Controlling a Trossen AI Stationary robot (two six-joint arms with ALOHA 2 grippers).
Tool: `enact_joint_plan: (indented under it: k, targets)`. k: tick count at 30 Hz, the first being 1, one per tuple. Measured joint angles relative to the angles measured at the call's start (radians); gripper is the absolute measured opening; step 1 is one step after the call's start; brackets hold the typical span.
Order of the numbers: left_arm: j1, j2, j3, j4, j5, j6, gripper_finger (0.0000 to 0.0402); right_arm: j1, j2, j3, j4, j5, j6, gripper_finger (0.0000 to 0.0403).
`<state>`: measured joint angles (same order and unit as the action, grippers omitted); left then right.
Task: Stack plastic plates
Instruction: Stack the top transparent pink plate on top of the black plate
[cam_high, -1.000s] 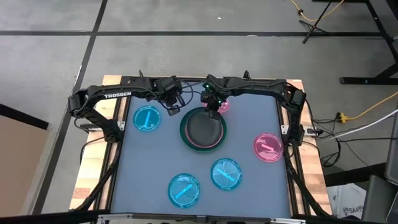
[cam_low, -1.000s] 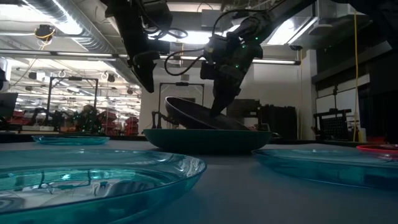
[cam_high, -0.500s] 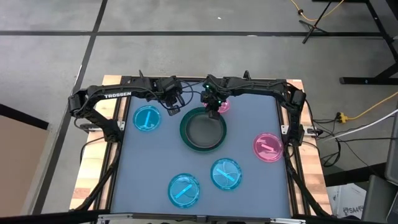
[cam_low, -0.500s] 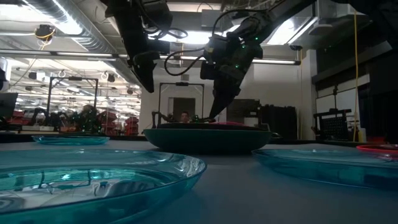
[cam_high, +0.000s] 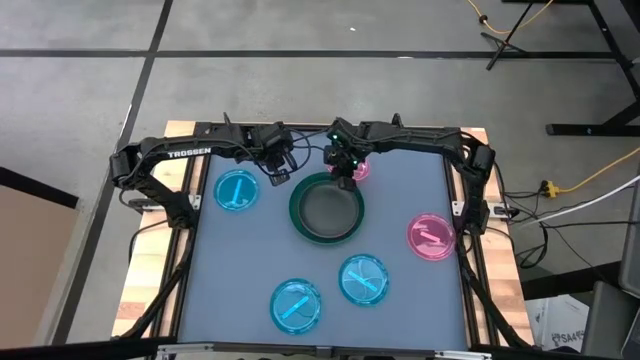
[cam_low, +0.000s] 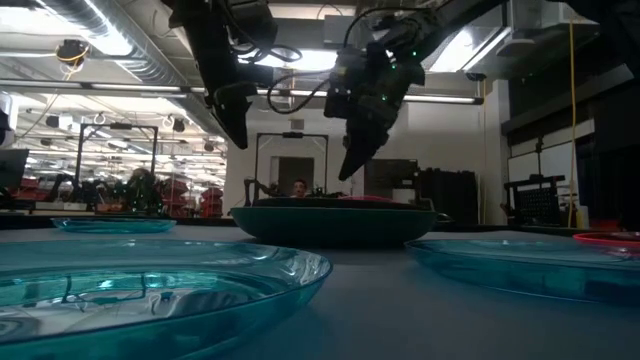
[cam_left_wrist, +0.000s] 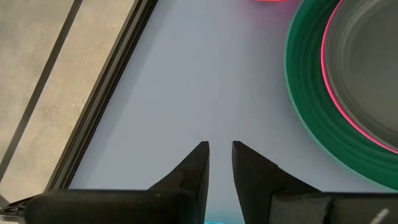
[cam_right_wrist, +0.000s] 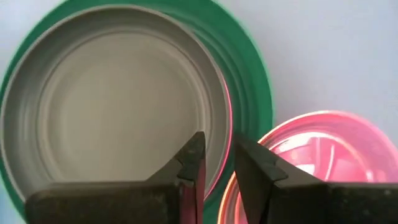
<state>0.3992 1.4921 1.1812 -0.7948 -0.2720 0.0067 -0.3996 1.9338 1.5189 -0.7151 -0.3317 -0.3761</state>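
A stack stands mid-table: the dark grey plate (cam_high: 325, 209) lies flat in the opaque pink plate (cam_right_wrist: 227, 121), which sits in the large dark green plate (cam_high: 297, 212). My right gripper (cam_high: 346, 177) hovers above the stack's far rim (cam_right_wrist: 219, 146), its fingers a narrow gap apart, touching nothing. A small translucent pink plate (cam_right_wrist: 311, 155) rests on the table just beyond it. My left gripper (cam_high: 279, 178) waits in the air off the stack's far left side, its fingers also a narrow gap apart (cam_left_wrist: 220, 149).
Single plates lie around the stack: a cyan plate (cam_high: 237, 189) at the left, two cyan plates (cam_high: 363, 279) (cam_high: 296, 305) near the front edge, and a translucent pink plate (cam_high: 432, 236) at the right. Bare table lies between them.
The dark grey plate was tilted, its far rim raised at my right gripper. That rim dropped and the plate now lies flat in the stack. My right gripper then rose a little, clear of the rim.
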Motion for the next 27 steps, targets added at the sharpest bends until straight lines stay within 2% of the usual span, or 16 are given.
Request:
enact_joint_plan:
  k: [9, 17, 27]
  targets:
    - [0.0, 0.0, 0.0, 0.004, 0.0, -0.005, 0.0063, 0.0, -0.042, 0.051, -0.132, 0.039, -0.138, 0.0072]
    - [0.0, 0.0, 0.0, 0.003, 0.0, -0.006, 0.0063, 0.0, -0.058, 0.057, -0.36, 0.21, -0.355, 0.0072]
    - [0.0, 0.0, 0.0, 0.002, 0.001, -0.047, 0.0063, -0.049, -0.144, 0.052, -0.444, 0.208, -0.551, 0.0072]
